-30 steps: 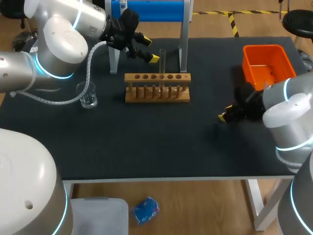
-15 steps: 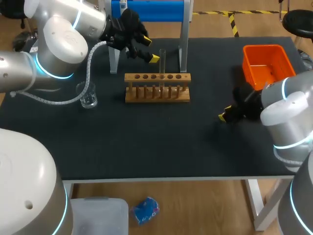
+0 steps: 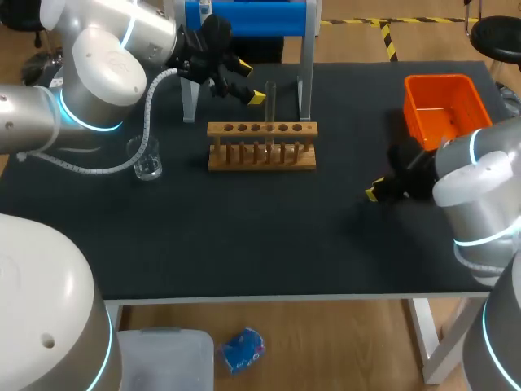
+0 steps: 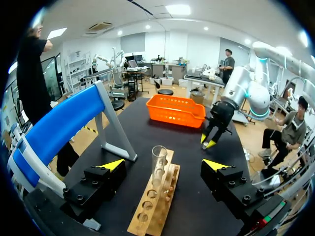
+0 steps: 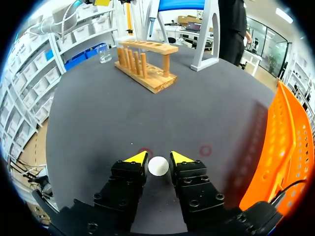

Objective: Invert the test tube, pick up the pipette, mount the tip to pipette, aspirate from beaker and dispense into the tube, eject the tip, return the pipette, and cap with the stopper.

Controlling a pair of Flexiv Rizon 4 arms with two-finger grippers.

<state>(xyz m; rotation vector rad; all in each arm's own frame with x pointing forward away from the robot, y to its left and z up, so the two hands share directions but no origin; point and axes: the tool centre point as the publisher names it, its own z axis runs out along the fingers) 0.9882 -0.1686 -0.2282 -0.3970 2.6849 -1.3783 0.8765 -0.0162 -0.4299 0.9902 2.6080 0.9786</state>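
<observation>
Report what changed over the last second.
The right arm drifted slightly toward the table's middle; the right gripper barely shifted, jaws closing on the white stopper. Nothing taken or released. Left gripper, test tube, rack and beaker stayed put.

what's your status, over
Left gripper open, tube just ahead, upright in rack. Right gripper low over table, closing on stopper. Orange bin beside right arm.

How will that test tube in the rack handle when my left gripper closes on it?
The test tube looks like thin clear glass, so probably fragile and slippery. Standing tall above the wooden rack, it may tilt if nudged off-centre.
</observation>
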